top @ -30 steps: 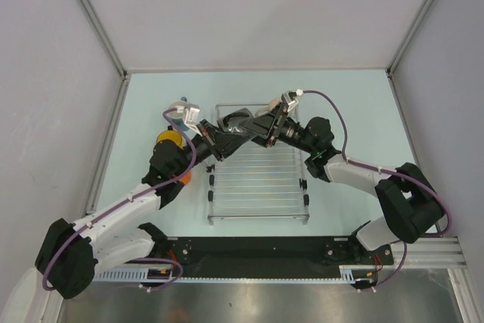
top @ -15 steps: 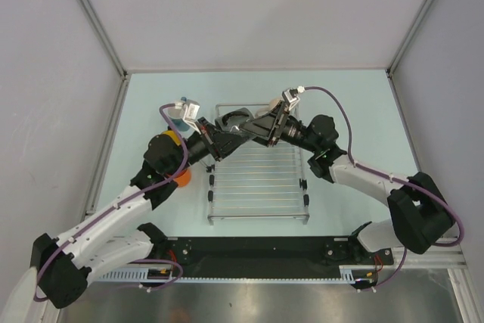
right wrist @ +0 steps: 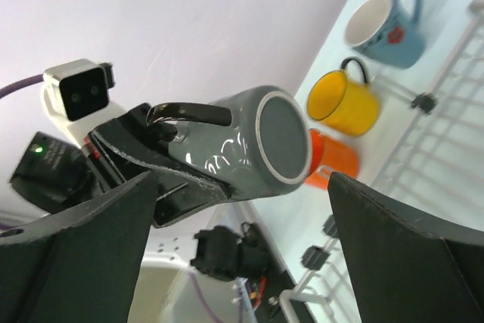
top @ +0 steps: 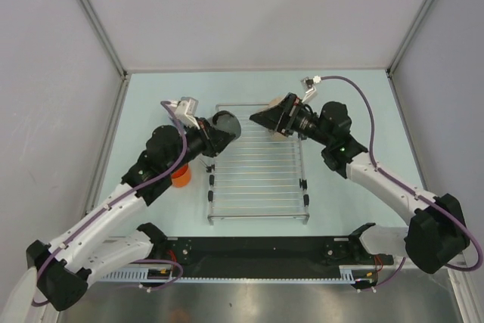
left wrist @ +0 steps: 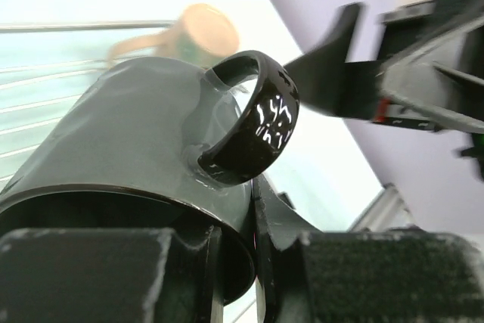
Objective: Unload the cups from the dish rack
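Left claw [top: 213,133] clamped on the rim of the dark grey mug [top: 225,124], held sideways at the upper left corner of the rack [top: 257,183]; right claw [top: 261,119] spread wide and empty, centre frame, beside the tan mug [left wrist: 203,32] at the rack's upper right.

Pale grey walls [top: 265,13], light teal table [top: 249,85]

loc: robot lab test cell | walls [top: 249,13]: plain grey panels in alu frame posts [top: 94,20] | table [top: 340,96]: pale-teal top, boxed in on 3 sides | 2 arms, left arm [top: 113,209] + right arm [top: 386,187], bolted to black base rail [top: 257,249]
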`<control>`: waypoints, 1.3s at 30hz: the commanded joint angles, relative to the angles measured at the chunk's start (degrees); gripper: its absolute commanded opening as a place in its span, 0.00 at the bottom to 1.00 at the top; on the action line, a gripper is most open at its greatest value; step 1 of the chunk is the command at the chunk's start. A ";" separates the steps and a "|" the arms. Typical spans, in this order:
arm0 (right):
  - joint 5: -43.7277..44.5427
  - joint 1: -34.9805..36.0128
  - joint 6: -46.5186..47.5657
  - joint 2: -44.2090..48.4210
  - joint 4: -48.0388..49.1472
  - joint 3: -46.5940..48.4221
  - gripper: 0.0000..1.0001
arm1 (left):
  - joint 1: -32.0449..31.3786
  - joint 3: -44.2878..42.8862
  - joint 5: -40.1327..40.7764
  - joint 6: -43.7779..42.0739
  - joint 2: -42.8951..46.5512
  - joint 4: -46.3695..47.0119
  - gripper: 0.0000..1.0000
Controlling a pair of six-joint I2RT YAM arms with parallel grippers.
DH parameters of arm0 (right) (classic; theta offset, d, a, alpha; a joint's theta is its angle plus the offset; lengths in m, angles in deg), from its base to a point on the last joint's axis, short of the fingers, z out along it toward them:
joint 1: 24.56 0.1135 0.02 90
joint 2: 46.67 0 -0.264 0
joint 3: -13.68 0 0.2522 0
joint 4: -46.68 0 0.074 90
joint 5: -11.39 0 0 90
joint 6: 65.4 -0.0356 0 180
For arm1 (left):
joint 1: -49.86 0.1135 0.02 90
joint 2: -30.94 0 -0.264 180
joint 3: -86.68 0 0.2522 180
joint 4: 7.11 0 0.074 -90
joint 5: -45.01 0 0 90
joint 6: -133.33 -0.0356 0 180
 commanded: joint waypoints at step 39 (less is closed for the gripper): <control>26.31 1.03 24.89 6.73 -35.01 4.08 1.00 | 42.42 -46.80 17.67 -8.70 -52.38 -36.33 0.00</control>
